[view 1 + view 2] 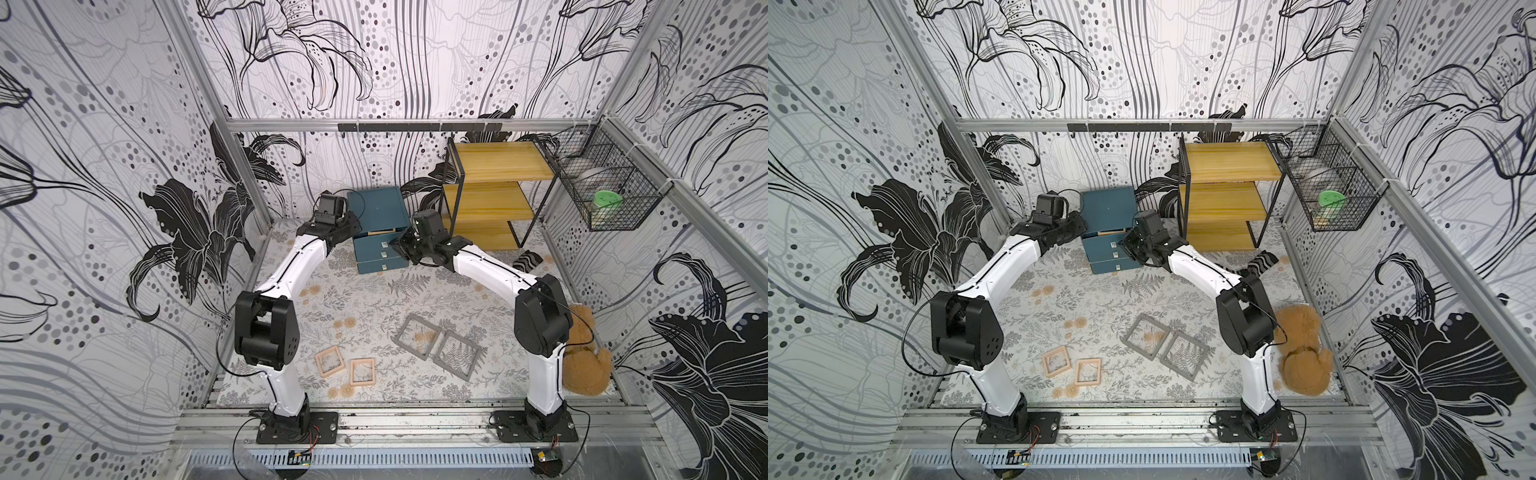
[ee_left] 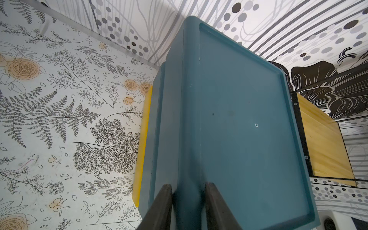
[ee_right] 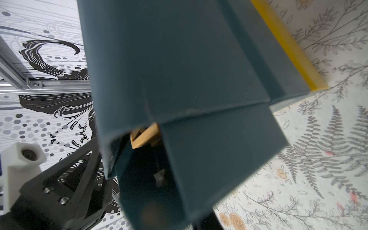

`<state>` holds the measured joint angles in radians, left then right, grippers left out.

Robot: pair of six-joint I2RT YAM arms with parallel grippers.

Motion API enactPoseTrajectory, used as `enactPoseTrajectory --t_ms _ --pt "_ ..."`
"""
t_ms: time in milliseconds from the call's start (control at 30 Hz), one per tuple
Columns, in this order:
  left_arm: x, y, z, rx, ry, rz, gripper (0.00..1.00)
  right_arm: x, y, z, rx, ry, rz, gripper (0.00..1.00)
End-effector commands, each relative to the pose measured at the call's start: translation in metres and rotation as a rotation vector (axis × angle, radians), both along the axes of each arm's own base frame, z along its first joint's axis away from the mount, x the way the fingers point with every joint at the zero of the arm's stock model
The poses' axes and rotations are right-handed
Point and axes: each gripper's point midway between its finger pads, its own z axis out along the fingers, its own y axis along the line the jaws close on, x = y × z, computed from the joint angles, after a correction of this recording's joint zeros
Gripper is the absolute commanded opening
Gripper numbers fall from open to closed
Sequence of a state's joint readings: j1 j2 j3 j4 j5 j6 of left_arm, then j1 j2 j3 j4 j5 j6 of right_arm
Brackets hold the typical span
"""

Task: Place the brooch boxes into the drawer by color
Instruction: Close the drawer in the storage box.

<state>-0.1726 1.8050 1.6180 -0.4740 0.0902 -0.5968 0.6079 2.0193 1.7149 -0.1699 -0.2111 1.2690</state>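
The teal drawer [image 1: 376, 208] chest stands at the back, its top drawer pulled out a little. A yellow brooch box edge [image 2: 143, 139] shows at that opening, and a corner [image 3: 145, 135] in the right wrist view. My left gripper [image 2: 188, 186] straddles the chest's top left rim, fingers closed against it. My right gripper [image 1: 397, 249] is at the chest front beside the white knobs [image 1: 384, 246]; its fingertips are hidden. Two grey brooch boxes [image 1: 417, 336] [image 1: 458, 355] and two pinkish-tan ones [image 1: 329, 362] [image 1: 363, 372] lie flat on the floor near the front.
A yellow-wood shelf [image 1: 494, 166] stands right of the chest. A wire basket [image 1: 606, 195] hangs on the right wall. A striped sock [image 1: 527, 261] and a brown teddy bear [image 1: 586, 357] lie along the right side. A hook rail [image 1: 419, 126] runs across the back wall.
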Motion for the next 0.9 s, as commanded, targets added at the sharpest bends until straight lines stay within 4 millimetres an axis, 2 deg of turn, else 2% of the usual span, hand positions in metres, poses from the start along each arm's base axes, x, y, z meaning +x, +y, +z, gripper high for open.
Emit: enactPoseTrajectory --t_ms 0,533,867 --pt "-0.012 -0.002 -0.019 0.017 0.063 -0.024 0.32 0.018 -0.003 0.009 0.019 -0.038 -0.052 0.21" --pt "-0.014 -0.007 -0.021 0.013 0.066 -0.033 0.32 0.032 -0.002 0.01 0.049 -0.048 -0.098 0.21" --pt "-0.016 -0.01 -0.02 0.012 0.065 -0.038 0.32 0.03 -0.002 0.012 0.07 -0.044 -0.104 0.21"
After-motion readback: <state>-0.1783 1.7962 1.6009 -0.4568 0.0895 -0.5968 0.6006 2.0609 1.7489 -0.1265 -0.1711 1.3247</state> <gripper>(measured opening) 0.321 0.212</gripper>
